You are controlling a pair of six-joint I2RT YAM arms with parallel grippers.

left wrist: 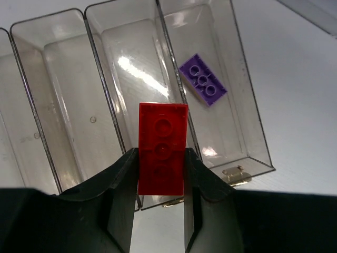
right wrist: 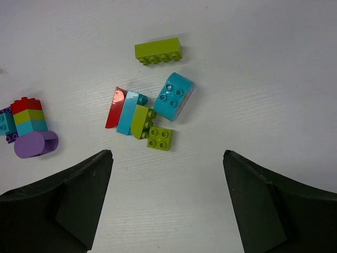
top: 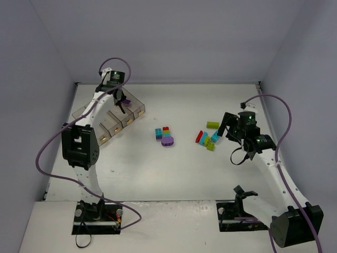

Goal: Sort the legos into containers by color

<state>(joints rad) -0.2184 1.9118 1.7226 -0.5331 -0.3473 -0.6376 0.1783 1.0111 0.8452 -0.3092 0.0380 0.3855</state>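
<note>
The bins (left wrist: 68,100) stand in a row at the far left of the surface, under the left arm (top: 79,145). Its jaws are closed most of the way on a red brick (left wrist: 162,137), gripped by its two long sides, and they hang above the row.

In the left wrist view the brick's long axis runs the same way as the bins. The brick sits over the neighbour of the end bin at the right of that view. That end bin already holds a purple brick (left wrist: 203,79), and the other bins in view look empty. You can let go of the red brick here, over the neighbour. If it drops here it should land in the empty bin beside the purple one's.

A small stack (top: 166,134) with a round purple piece (top: 168,141) lies mid-surface. To its right lies a loose cluster: a red piece (right wrist: 115,108), a lime brick (right wrist: 158,51), a cyan brick (right wrist: 174,96) and a lime square (right wrist: 159,138).

The right arm (top: 274,168) is the nearer one to that cluster. Its jaws stand wide apart and hold nothing, just to the right of the cluster.
</note>
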